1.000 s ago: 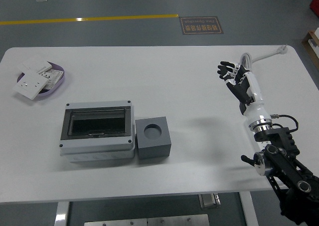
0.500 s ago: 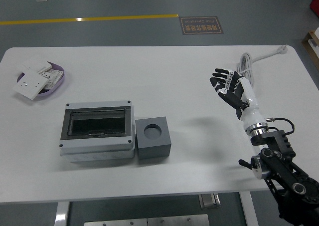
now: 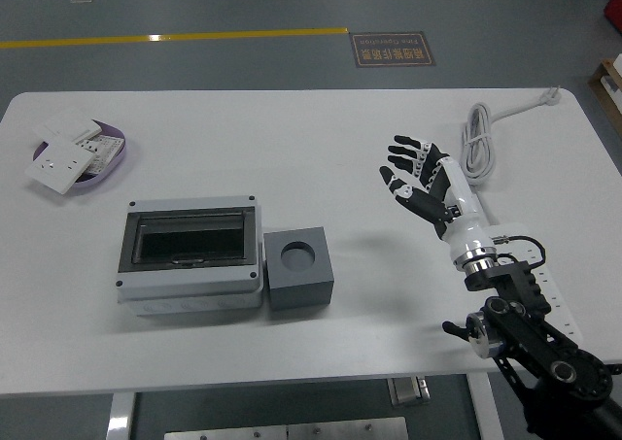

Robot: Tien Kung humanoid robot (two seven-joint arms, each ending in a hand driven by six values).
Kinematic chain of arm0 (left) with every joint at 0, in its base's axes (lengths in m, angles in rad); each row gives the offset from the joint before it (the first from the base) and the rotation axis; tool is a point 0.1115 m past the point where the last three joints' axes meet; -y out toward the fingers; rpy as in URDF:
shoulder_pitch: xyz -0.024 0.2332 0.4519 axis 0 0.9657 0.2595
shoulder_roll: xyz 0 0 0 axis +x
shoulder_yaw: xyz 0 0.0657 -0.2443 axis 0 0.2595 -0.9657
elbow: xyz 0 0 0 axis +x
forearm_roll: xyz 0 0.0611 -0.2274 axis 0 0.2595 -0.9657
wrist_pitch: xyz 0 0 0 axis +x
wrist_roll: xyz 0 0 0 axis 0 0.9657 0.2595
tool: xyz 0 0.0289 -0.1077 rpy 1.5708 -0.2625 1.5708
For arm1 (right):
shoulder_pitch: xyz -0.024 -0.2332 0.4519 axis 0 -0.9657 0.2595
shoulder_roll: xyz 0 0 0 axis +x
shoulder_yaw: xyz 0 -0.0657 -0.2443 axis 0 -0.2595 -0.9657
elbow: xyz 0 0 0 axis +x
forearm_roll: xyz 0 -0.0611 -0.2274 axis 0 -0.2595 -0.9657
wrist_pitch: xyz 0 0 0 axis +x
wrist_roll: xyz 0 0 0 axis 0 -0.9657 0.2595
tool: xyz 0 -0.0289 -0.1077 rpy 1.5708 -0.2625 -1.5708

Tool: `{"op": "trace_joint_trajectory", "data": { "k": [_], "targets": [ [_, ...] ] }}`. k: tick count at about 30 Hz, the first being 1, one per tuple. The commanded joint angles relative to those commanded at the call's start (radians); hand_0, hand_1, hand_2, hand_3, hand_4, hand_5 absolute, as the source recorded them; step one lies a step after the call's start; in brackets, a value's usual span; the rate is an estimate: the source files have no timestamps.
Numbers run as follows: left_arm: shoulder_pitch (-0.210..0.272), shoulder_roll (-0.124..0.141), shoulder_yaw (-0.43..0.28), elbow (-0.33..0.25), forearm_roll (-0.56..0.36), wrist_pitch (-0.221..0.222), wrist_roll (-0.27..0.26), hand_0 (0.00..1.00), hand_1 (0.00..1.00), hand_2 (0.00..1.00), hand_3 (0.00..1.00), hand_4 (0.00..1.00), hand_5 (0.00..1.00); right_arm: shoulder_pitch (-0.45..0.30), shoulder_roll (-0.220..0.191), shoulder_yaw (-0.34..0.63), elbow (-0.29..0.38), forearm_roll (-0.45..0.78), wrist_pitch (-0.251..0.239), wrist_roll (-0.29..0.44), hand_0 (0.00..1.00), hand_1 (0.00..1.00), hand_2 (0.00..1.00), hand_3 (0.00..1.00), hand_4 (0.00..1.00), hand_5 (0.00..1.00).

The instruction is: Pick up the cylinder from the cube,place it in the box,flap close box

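Note:
A dark grey cube stands on the white table, touching the right side of a light grey box. A round grey cylinder top shows in the recess on the cube's top face. The box has a dark window on top; I cannot tell whether its flap is open. My right hand hovers over the table to the right of the cube and well apart from it. Its fingers are spread and it holds nothing. My left arm is out of view.
A purple dish with white switch plates sits at the far left. A coiled white cable lies at the far right, just behind my right hand.
My right hand has moved left and a little nearer, towards the cube, with its fingers still spread. The cube and the box have not moved.

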Motion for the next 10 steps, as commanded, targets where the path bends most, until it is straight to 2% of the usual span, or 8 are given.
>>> {"op": "trace_joint_trajectory", "data": {
  "k": [10],
  "targets": [
    [-0.001,-0.001,0.001,0.0,-0.002,0.0,0.0,0.923,0.852,0.854,0.951,0.002,0.002,0.001,-0.007,0.052,0.008,0.004,0.01,0.003,0.769,0.687,0.655,0.614,0.546,0.061]
  ]
}}
